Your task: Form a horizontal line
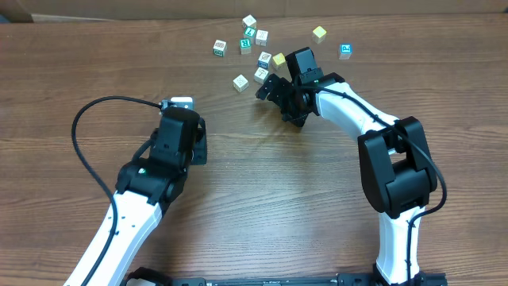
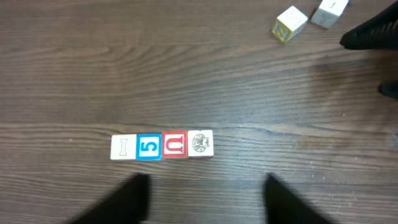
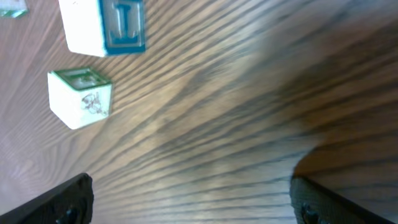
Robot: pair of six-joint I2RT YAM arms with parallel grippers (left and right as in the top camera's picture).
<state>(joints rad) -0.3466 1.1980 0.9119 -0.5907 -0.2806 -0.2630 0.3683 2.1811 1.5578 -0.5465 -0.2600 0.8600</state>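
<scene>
**Row of four laid, both claws off it**

Logged wood-grain tabletop (image 1: 79, 63) carrying two arms and a scatter of cubes. Found left gripper (image 2: 205, 202) hanging well above the horizontal line (image 2: 161, 145), fingers parted partway, holding nothing. Found right gripper (image 3: 193, 208) spread wide and empty, close to the loose cubes (image 1: 264, 59) near the tabletop's far edge. Saw the line only from the left wrist: four cubes edge to edge, straight, seemingly left of the tabletop's middle, hidden under the arm from overhead.

Judged placing done, release over. Found left gripper already lifted clear of the row.

Read along it: I, blue 5, red U, then a small crest-like drawing. Read a blue-framed I on a stray cube (image 3: 106, 25). Noted green-marked cube (image 3: 81, 96) just beside, drawing illegible.
</scene>
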